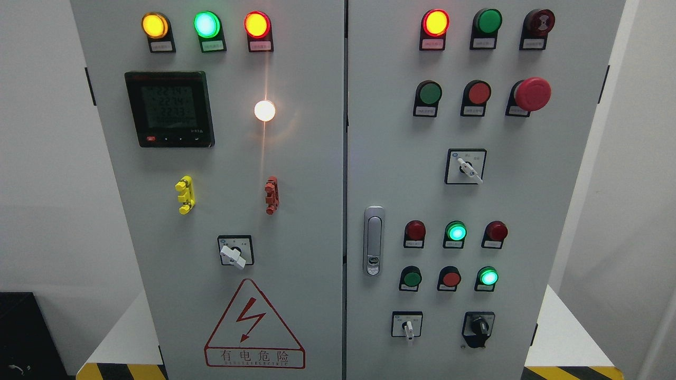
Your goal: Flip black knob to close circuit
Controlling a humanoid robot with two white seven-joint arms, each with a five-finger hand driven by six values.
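Observation:
A grey two-door electrical cabinet (311, 221) fills the head view. The black knob (479, 327) sits at the lower right of the right door, on a black-framed plate, its pointer turned up and a little left. Neither of my hands nor arms shows anywhere in the frame.
White rotary switches sit at the left door's lower middle (235, 254), the right door's middle (467, 169) and beside the black knob (407, 327). A red mushroom stop button (532, 94), lit lamps, a meter (170, 109) and a door handle (374, 240) also project from the panel.

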